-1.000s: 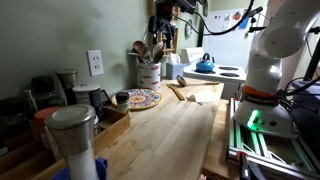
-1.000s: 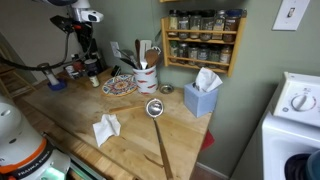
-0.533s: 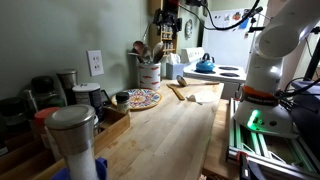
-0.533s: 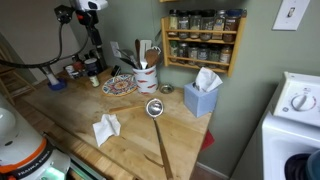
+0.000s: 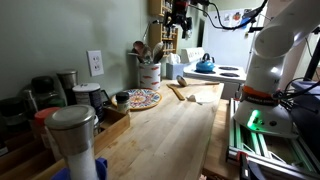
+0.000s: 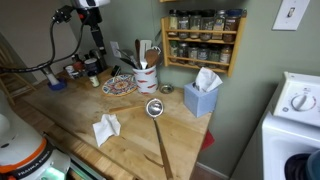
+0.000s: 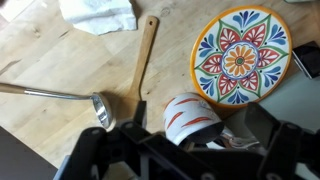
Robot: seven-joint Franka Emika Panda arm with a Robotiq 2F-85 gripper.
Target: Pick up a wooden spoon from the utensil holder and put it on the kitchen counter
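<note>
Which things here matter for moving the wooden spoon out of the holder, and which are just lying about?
For the job: wooden spoon in the utensil holder, kitchen counter, gripper.
Lying about: patterned plate, ladle, wooden utensil on the counter, napkin, tissue box, spice rack.
</note>
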